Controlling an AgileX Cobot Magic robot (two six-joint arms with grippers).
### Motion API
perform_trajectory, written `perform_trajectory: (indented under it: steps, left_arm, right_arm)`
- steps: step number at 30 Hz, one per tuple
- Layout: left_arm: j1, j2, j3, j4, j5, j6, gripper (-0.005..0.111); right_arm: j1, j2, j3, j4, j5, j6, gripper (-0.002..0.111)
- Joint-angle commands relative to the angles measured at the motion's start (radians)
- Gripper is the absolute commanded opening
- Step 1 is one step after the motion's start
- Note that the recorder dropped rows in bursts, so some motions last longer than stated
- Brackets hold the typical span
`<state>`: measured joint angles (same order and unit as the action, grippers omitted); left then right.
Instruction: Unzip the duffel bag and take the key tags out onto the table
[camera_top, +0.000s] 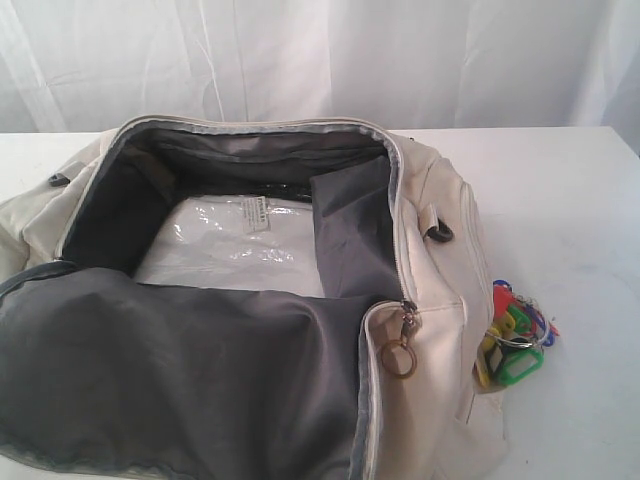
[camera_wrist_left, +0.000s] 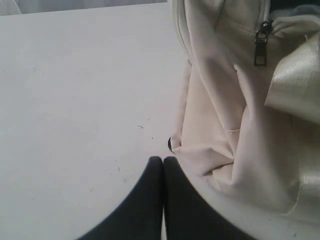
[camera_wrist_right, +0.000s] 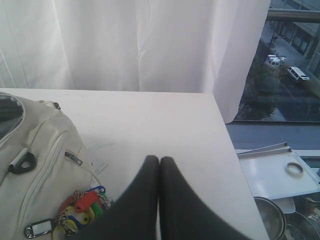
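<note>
Table (camera_top: 580, 200): wide, white. Duffel bag (camera_top: 430, 400) on it, unzipped, gaping. Clear plastic packet (camera_top: 230, 245) inside bag. Key tags (camera_top: 515, 335) out on table, against bag's side near brass ring pull (camera_top: 399, 358). Looks like the final step, probably done; next: pull arms clear, nothing blocking. 2 claws pinched closed, empty: left gripper (camera_wrist_left: 163, 162) just beside bag, right gripper (camera_wrist_right: 159, 161) near tags.
</note>
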<state>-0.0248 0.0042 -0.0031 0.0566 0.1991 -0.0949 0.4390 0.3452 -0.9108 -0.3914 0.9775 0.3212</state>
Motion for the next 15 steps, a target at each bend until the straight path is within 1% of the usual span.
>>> perform_trajectory:
  steps: [1, 15]
  left_arm:
    - [0.000, -0.004, 0.003, -0.004, -0.010, 0.002, 0.000]
    - [0.000, -0.004, 0.003, 0.000, 0.011, 0.004, 0.000]
  right_arm:
    - [0.002, -0.007, -0.006, -0.005, 0.002, -0.004, 0.000]
    - [0.002, -0.010, -0.006, -0.005, 0.004, -0.004, 0.000]
